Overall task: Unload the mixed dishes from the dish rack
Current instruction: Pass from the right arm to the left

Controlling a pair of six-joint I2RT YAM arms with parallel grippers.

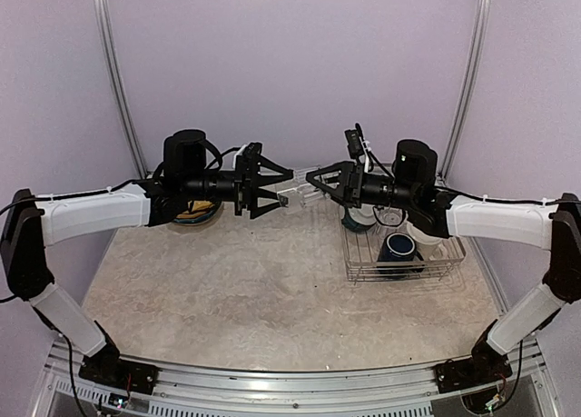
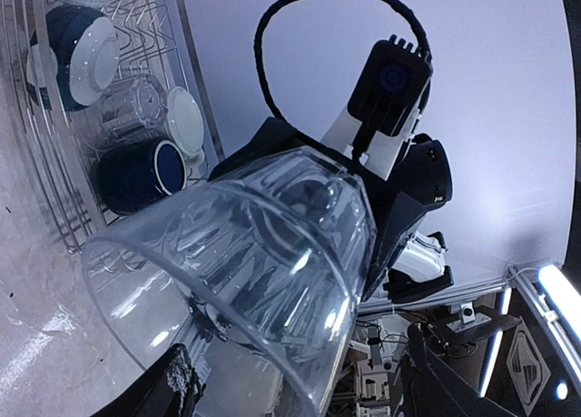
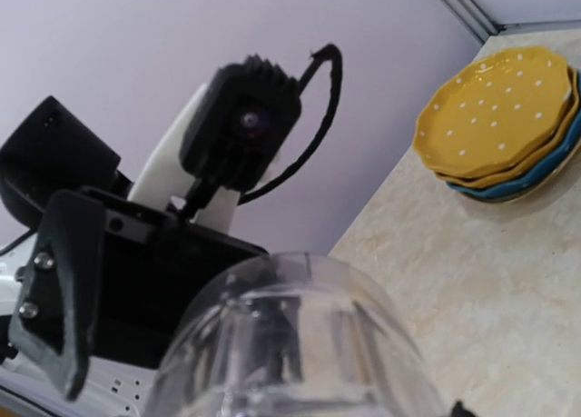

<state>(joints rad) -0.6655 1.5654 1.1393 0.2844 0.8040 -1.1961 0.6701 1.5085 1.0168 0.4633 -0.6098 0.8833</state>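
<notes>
A clear glass (image 1: 298, 197) hangs in mid-air between my two grippers, above the table's far middle. My right gripper (image 1: 316, 183) is shut on the clear glass (image 3: 300, 344), which fills the bottom of the right wrist view. My left gripper (image 1: 280, 192) is open, and its fingers (image 2: 177, 381) stand wide on either side of the glass's rim (image 2: 227, 281). The dish rack (image 1: 363, 273) stands at the right and holds a navy mug (image 1: 398, 246), a cream mug (image 2: 186, 122), a dark teal bowl (image 2: 77, 49) and another glass (image 2: 132, 104). The plates (image 3: 499, 117) are stacked on the table, yellow on top.
The plate stack (image 1: 195, 215) sits at the far left, partly hidden behind my left arm. Lilac walls with metal posts (image 1: 118, 90) close in the back and sides. The speckled tabletop (image 1: 254, 290) lies below both arms.
</notes>
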